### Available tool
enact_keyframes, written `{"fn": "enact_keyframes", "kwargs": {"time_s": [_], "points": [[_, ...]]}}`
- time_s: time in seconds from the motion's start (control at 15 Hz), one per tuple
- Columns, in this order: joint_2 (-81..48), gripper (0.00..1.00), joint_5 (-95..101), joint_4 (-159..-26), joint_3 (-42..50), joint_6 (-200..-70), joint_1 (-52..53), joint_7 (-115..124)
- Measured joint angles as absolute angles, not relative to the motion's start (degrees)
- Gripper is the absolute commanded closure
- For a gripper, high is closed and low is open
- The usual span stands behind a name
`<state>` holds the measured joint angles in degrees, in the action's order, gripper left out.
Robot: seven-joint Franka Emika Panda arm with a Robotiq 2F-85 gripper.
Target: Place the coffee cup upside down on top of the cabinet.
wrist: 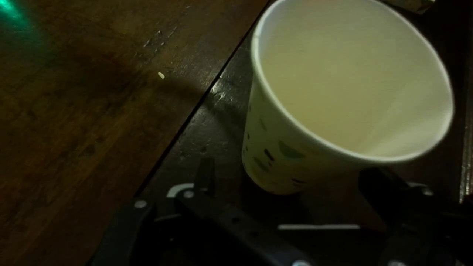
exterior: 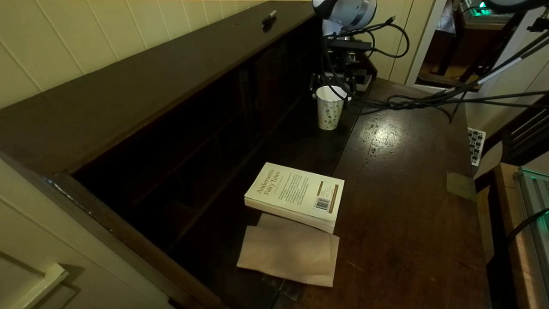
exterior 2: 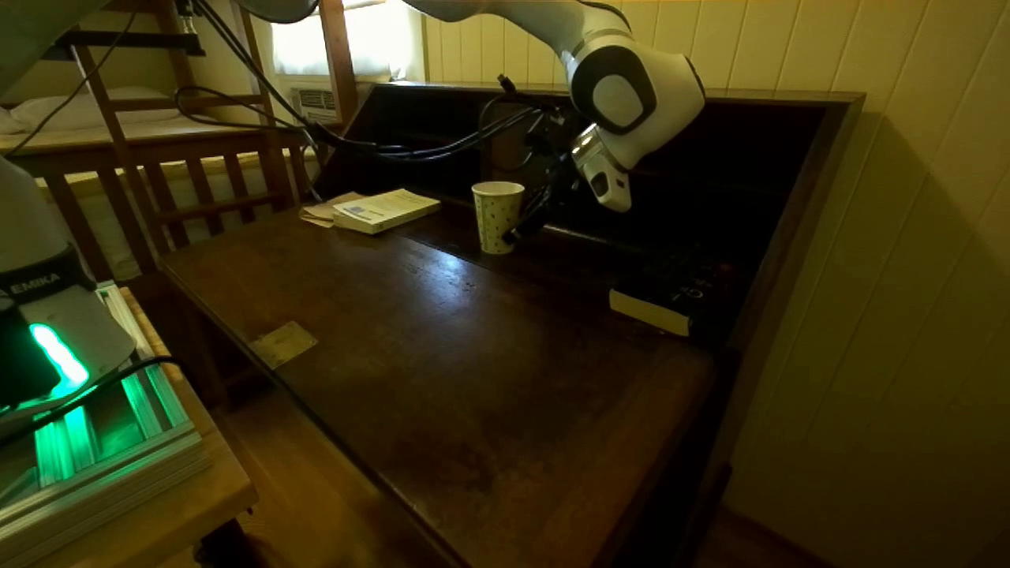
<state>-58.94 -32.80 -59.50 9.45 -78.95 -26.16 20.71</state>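
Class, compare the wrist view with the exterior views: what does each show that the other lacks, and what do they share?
Wrist view only: a small pale fleck on the tabletop.

Exterior views only: the flat top of the cabinet, in both; a dark marker lying on it, in an exterior view.

Shared: the coffee cup, upright, opening upward, and the gripper close to it.

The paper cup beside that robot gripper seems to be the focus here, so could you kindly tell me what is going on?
A robot arm has its open gripper low beside the speckled paper cup, which it is not gripping. The cup stands upright on the dark wooden tabletop. The goal is to set it upside down on top of the cabinet, where a marker lies; that is not done yet.
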Motion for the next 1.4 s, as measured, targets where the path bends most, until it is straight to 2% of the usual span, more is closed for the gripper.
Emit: {"fn": "enact_keyframes", "kwargs": {"time_s": [1.4], "points": [[-61.2,0.00,-32.5,-58.9,8.4,-78.9,-25.2,21.3]]}}
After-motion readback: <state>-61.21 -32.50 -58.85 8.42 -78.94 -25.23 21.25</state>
